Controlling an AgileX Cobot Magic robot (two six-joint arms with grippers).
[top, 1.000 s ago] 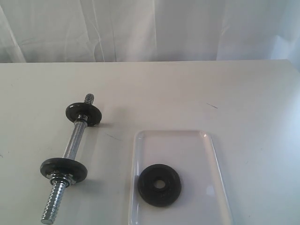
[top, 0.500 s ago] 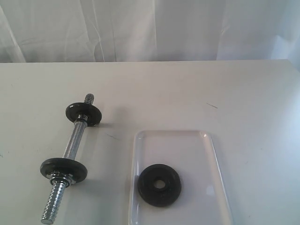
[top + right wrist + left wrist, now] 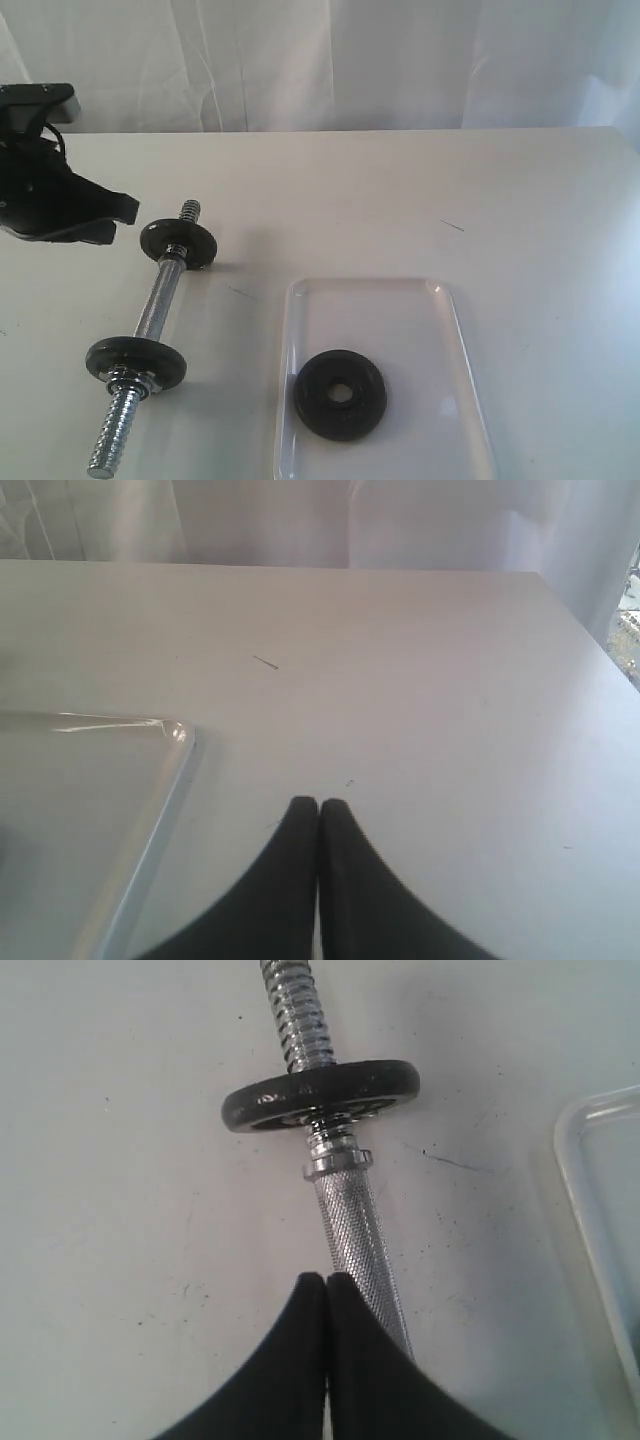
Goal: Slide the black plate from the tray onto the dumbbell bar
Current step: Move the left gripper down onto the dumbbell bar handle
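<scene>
The black plate (image 3: 340,394) lies flat in the clear tray (image 3: 440,300) at the front middle of the table. The dumbbell bar (image 3: 160,300) lies to the left, with one black disc (image 3: 178,241) at its far end, another (image 3: 135,362) near its front end, and a threaded end (image 3: 112,435) pointing forward. My left gripper (image 3: 125,215) hangs shut and holding nothing at the far left, just left of the far disc. In the left wrist view its shut fingertips (image 3: 326,1282) sit above the knurled bar (image 3: 355,1230). My right gripper (image 3: 318,807) is shut over bare table beside a tray corner (image 3: 178,732).
The white table (image 3: 420,190) runs back to a white curtain (image 3: 320,60). A small dark mark (image 3: 452,225) lies on the table to the right of the middle. The right arm does not show in the exterior view.
My left arm has come into the exterior view at the far left, beside the bar's far disc. The plate, tray and bar have not moved.
</scene>
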